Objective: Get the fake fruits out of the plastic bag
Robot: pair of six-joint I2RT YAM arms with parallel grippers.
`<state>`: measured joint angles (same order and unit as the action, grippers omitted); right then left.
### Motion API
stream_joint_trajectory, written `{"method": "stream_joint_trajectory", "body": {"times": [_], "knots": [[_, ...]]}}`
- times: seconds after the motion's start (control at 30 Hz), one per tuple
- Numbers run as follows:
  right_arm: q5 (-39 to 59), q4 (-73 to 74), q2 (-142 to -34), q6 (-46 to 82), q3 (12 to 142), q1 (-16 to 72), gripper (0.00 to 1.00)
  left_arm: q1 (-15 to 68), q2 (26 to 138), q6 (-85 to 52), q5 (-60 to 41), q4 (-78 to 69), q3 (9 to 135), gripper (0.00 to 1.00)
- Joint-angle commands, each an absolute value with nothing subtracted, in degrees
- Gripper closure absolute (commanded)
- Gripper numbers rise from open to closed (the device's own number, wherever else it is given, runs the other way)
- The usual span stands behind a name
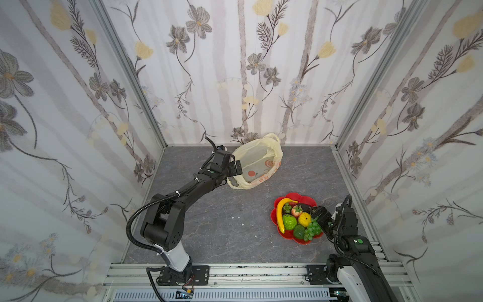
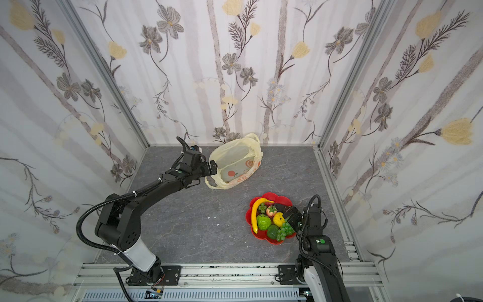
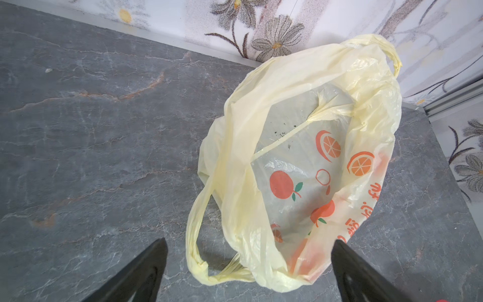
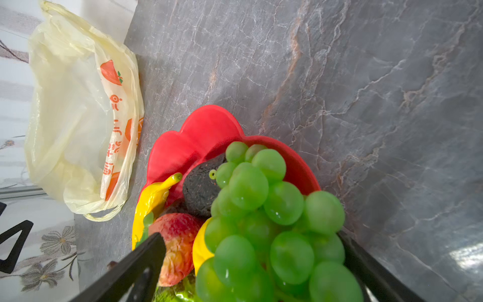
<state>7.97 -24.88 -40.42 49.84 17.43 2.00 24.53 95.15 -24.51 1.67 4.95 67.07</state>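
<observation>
The plastic bag (image 1: 257,162) (image 2: 235,159) lies open and slack at the back of the grey table, and I see no fruit inside it (image 3: 287,104). My left gripper (image 1: 235,166) (image 3: 249,241) is open just above the bag's near rim and handle loop, holding nothing. The fake fruits sit piled on a red flower-shaped plate (image 1: 295,196): banana (image 1: 281,214), pomegranate (image 1: 297,210), custard apple (image 1: 289,221), avocado (image 1: 298,231), grape bunch (image 1: 312,229) (image 4: 261,209). My right gripper (image 1: 315,213) (image 4: 249,234) is open low over the plate, its fingers either side of the grapes.
Floral-papered walls (image 1: 235,78) close the table on three sides, and the bag rests near the back wall. An aluminium rail (image 1: 248,272) with both arm bases runs along the front. A few white crumbs (image 1: 237,217) lie mid-table.
</observation>
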Motion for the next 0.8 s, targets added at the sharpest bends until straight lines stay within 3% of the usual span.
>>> {"method": "stream_joint_trajectory", "body": {"times": [0.0, 0.43, 0.77], "knots": [[11.3, -19.8, -42.3, 50.1, 17.2, 3.1, 0.00, 24.5, 91.8, -26.9, 3.5, 1.4, 63.6, 0.00], [5.2, -7.9, -55.3, 55.2, 20.7, 18.0, 0.00, 24.5, 72.9, -30.7, 9.0, -15.8, 40.0, 0.00], [4.3, 0.4, -70.7, 53.9, 28.3, 24.6, 0.00, 24.4, 66.5, -32.0, 13.9, -18.3, 31.2, 0.00]]}}
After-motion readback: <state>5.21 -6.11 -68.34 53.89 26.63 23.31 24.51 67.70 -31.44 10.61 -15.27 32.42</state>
